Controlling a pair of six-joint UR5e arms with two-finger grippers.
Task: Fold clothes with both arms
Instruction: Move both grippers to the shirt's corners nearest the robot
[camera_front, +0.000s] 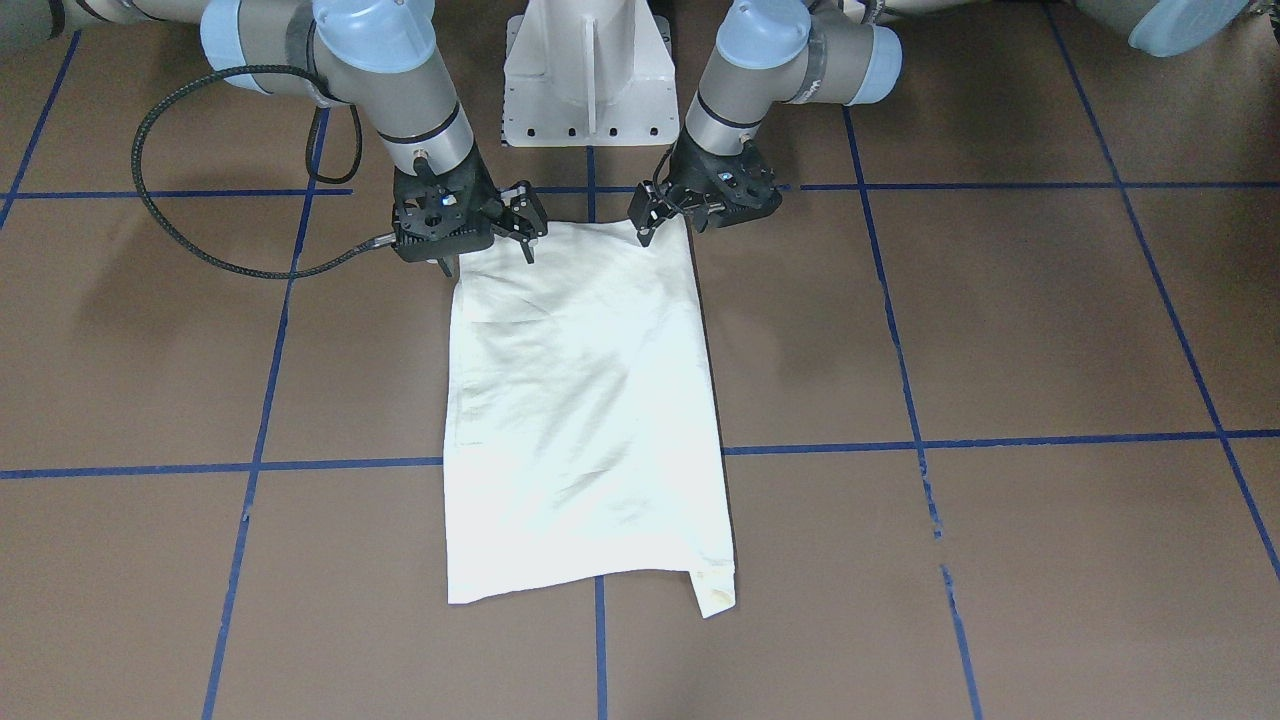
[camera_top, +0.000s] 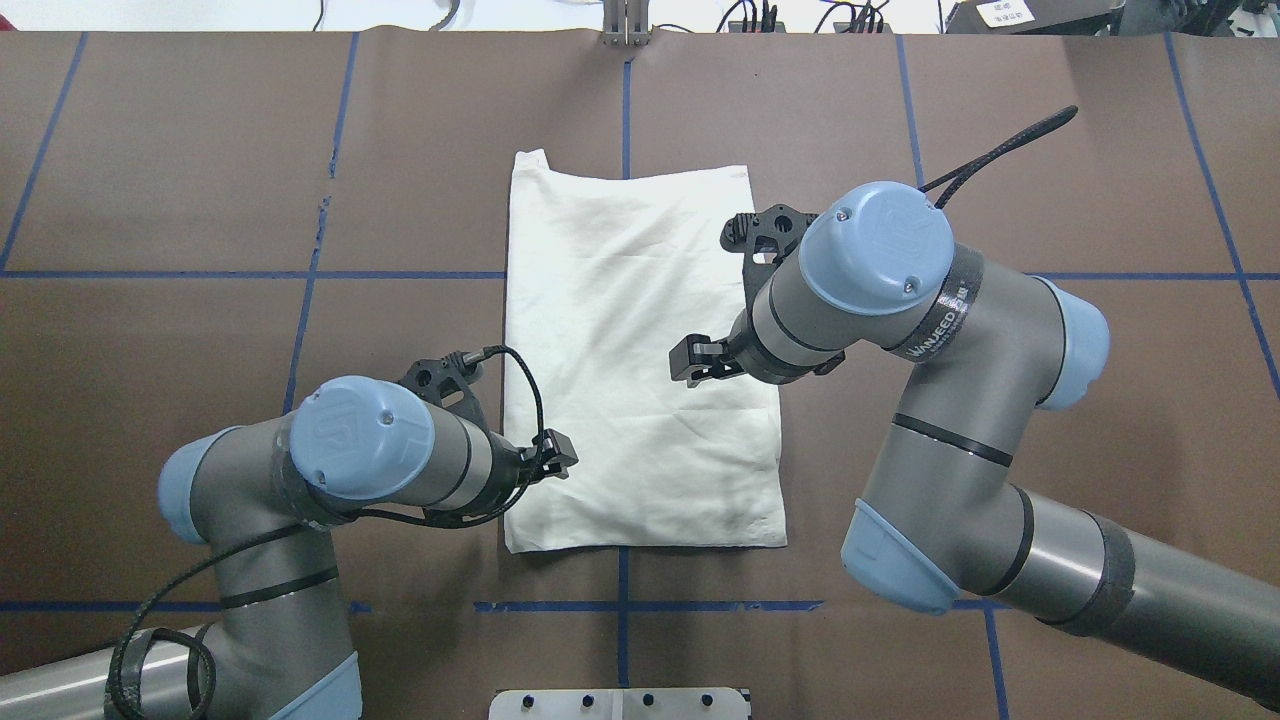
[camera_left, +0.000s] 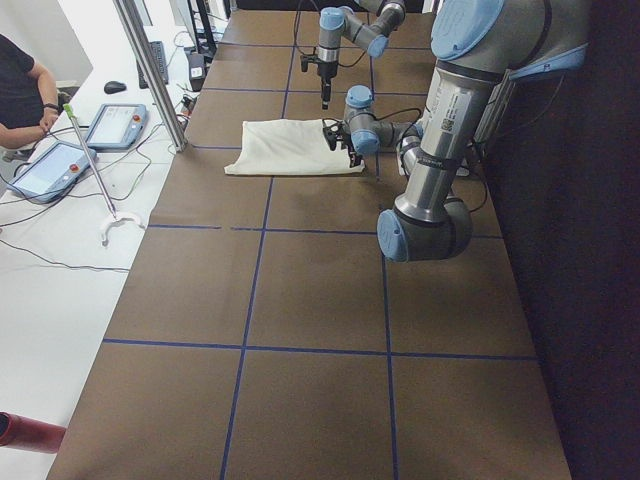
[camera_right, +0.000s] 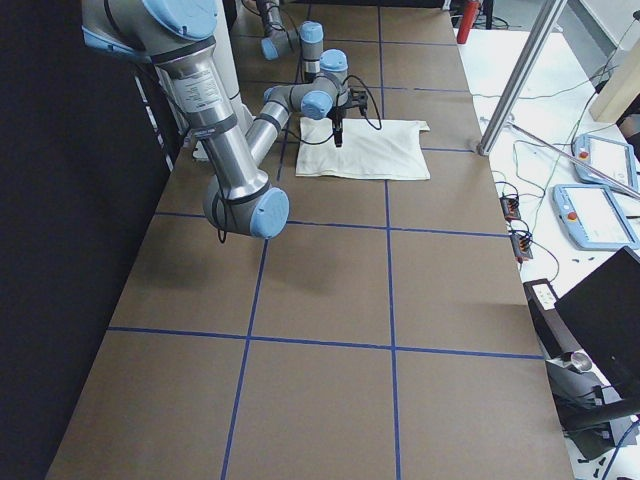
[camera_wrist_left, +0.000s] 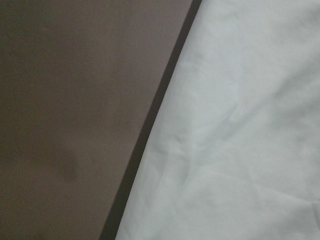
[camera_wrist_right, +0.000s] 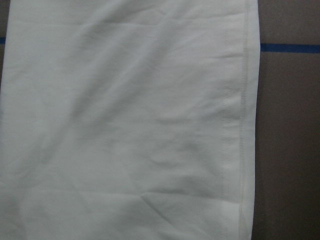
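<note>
Exterior front-facing view shows me the right gripper (camera_front: 488, 260) and left gripper (camera_front: 672, 230) spread empty over the T-shirt (camera_front: 585, 400) top corners, white pedestal (camera_front: 587, 80) between, blue tape lines (camera_front: 1000, 440) running beneath.

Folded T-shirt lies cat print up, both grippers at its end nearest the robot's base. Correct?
Not quite. The front-facing view shows the T-shirt plain cream side up, no print visible. The left gripper and right gripper are at that end.

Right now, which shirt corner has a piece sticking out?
The corner of the shirt farthest from the robot, on the robot's left; a flap pokes out there, the other three look square.
</note>
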